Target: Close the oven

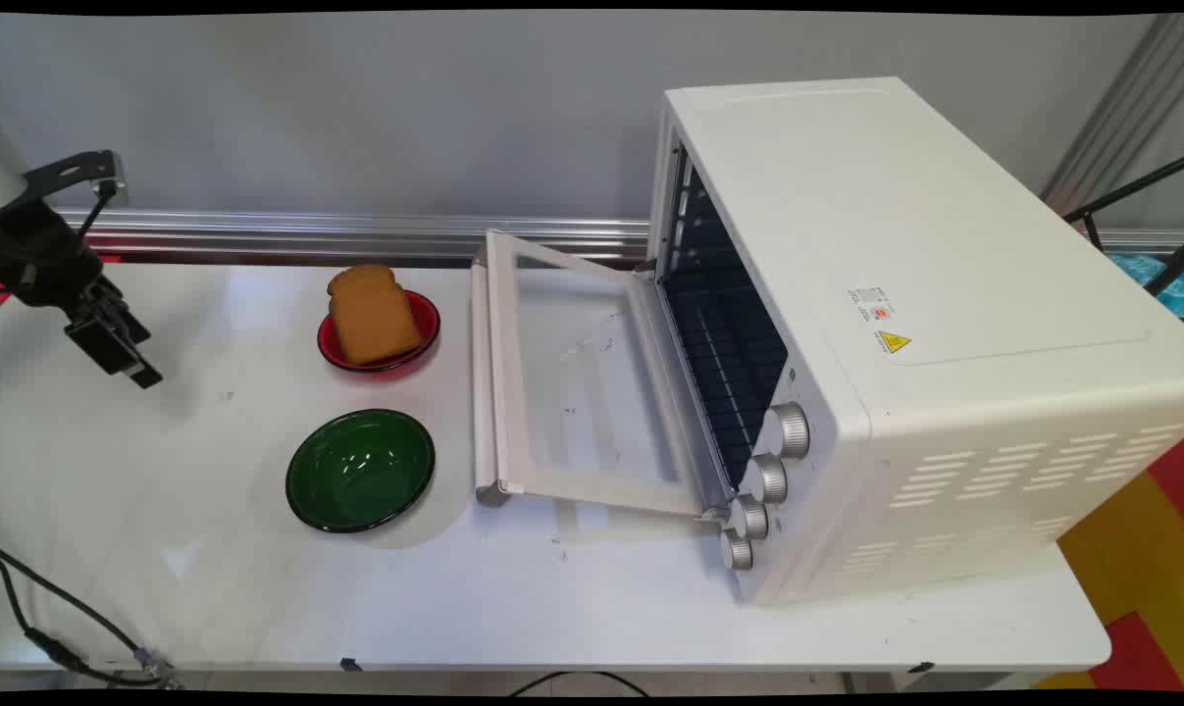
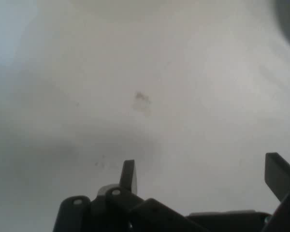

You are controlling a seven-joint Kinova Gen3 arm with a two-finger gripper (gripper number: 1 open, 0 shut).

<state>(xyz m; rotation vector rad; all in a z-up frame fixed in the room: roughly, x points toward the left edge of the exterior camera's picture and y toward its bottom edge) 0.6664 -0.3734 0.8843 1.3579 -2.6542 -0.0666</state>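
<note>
Toast (image 1: pixel 373 314) lay propped in a red bowl (image 1: pixel 425 343) near the table's (image 1: pixel 552 608) far edge, with an empty green bowl (image 1: pixel 360 470) just in front of it. Both sat left of a white toaster oven (image 1: pixel 905 333) whose glass door (image 1: pixel 572 378) hung folded down. Well to the left, the gripper (image 1: pixel 126 353) hovered above bare tabletop, its fingers (image 2: pixel 128 176) spread wide and holding nothing.

A robotics lab is suggested: a bare white tabletop (image 1: pixel 258 598) is set against a plain grey wall (image 1: pixel 356 108) edged with an aluminium rail (image 1: pixel 356 235), cables (image 1: pixel 52 628) are trailed below the claw (image 1: pixel 121 348), and a toaster oven (image 1: pixel 905 333) is staged far across from it
</note>
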